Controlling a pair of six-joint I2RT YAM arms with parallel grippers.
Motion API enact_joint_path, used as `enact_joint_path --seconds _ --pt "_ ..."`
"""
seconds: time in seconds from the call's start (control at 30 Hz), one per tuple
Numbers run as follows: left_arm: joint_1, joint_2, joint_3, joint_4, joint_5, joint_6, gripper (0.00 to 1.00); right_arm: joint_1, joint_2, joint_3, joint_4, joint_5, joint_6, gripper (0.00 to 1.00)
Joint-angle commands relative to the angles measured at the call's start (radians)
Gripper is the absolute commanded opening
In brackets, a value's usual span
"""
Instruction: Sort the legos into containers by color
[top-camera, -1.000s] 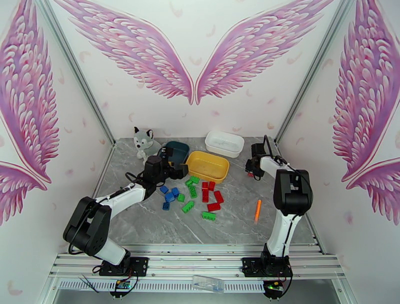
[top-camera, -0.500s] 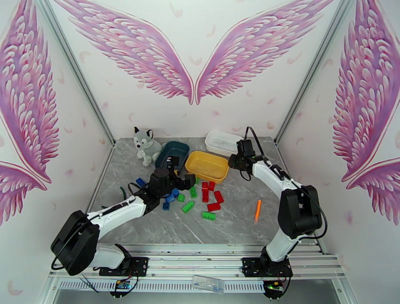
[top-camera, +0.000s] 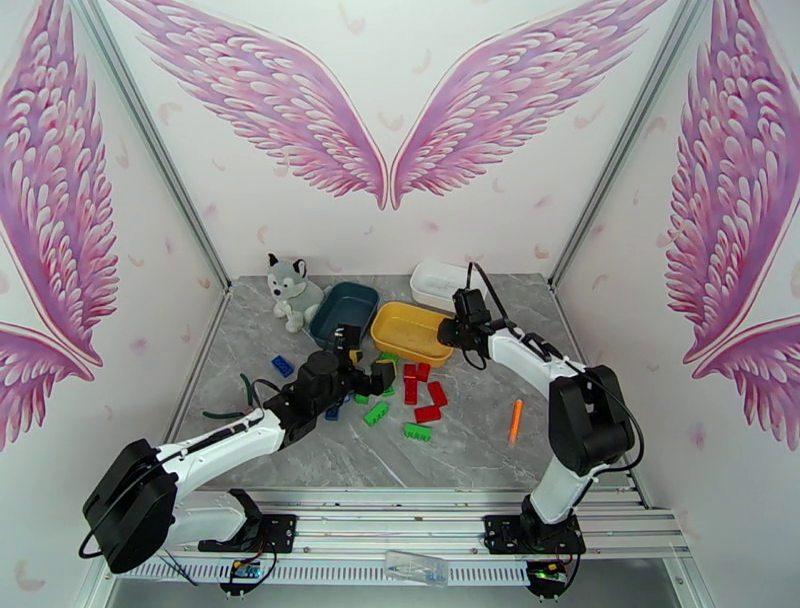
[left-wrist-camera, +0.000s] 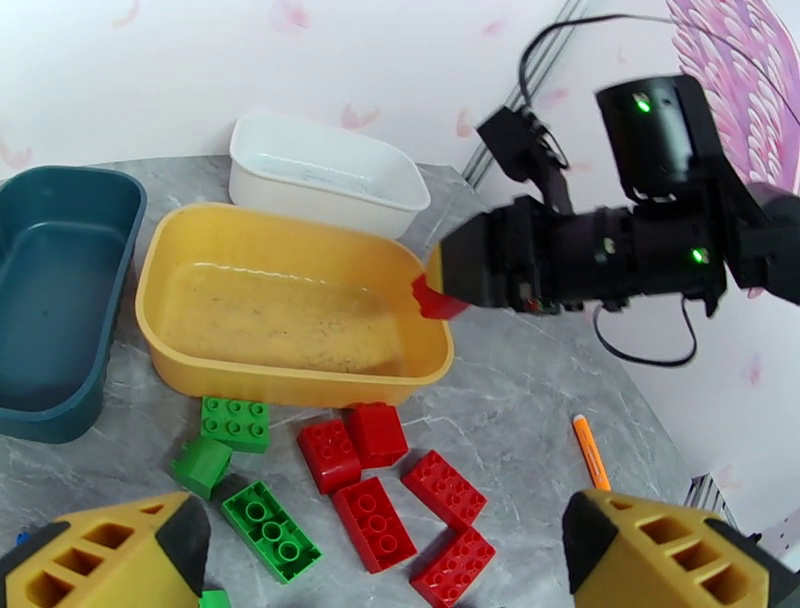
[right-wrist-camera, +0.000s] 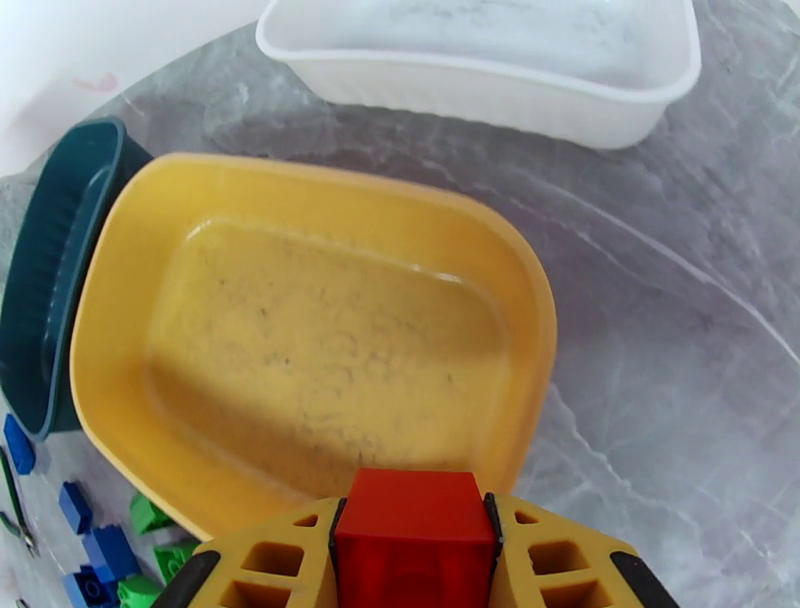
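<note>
I see the right gripper (right-wrist-camera: 415, 560) grasping a red brick (right-wrist-camera: 405, 510) over the yellow tub's (right-wrist-camera: 120, 300) right rim; the left gripper (left-wrist-camera: 385, 555) gapes wide.

A left tub (top-camera: 345, 308), middle tub (top-camera: 405, 335) and right tub (top-camera: 432, 280) are set side by side. Before the middle tub, bricks (top-camera: 411, 391) are scattered. A plush dog (top-camera: 290, 288) is seated left of the tubs, and a pen (top-camera: 515, 421) is laid right of the bricks.

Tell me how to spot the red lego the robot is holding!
Find the yellow tub in the middle of the grey table. At its right end, the right gripper pinches one red lego over the rim. The other red legos lie loose on the table in front of the tub; this one is lifted off it.
</note>
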Motion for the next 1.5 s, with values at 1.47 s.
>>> enact_joint_path --seconds 1.47 --pt "0.004 0.147 0.081 -0.122 0.166 -0.113 0.99 0.15 -0.057 -0.24 -0.106 0.032 -0.054 0.58"
